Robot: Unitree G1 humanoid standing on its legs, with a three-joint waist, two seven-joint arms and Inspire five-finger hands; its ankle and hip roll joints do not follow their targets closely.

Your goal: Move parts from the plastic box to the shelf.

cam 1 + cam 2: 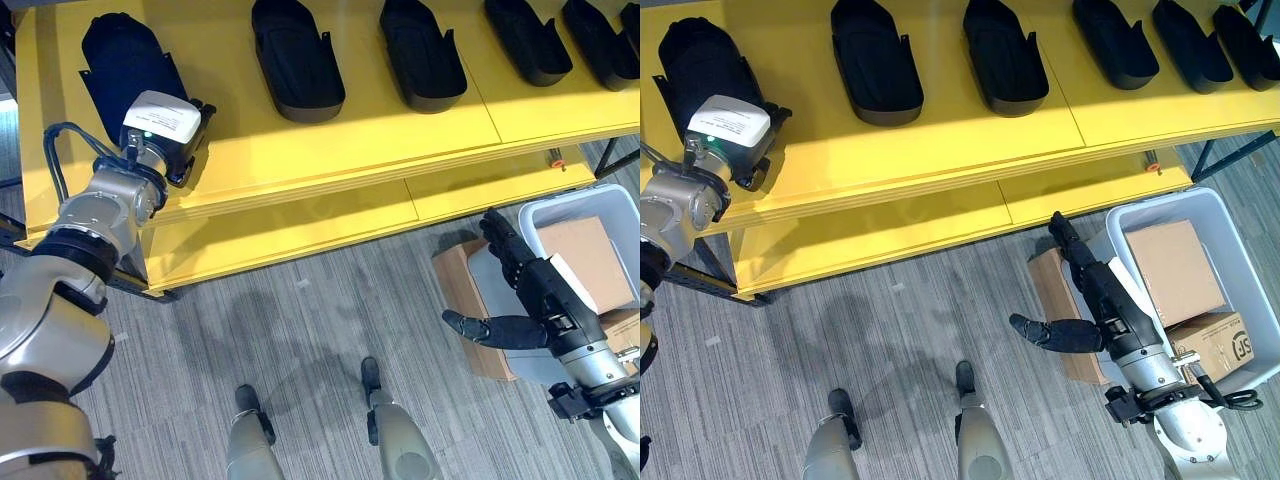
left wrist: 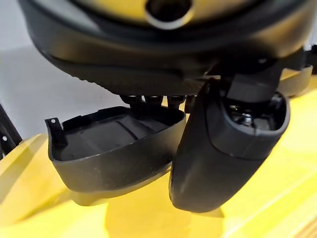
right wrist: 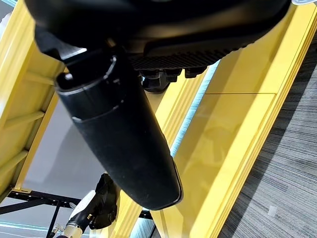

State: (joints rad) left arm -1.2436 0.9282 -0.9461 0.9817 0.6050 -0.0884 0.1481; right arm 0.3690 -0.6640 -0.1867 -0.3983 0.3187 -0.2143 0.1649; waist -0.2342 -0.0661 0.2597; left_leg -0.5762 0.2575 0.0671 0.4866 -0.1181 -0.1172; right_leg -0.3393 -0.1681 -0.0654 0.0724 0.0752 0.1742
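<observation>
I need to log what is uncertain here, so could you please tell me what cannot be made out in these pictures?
- Left hand: its fingers are hidden behind the black part on the shelf, so its grip is unclear.
- Plastic box: cardboard covers its inside, so any parts there are hidden; the head views' right edge cuts it.
- Right hand: open, holding nothing.

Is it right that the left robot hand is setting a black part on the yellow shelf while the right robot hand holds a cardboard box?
Not quite. The right robot hand holds nothing; the right eye view shows it open above the floor beside the plastic box. The left robot hand is at the black part on the yellow shelf.
</observation>
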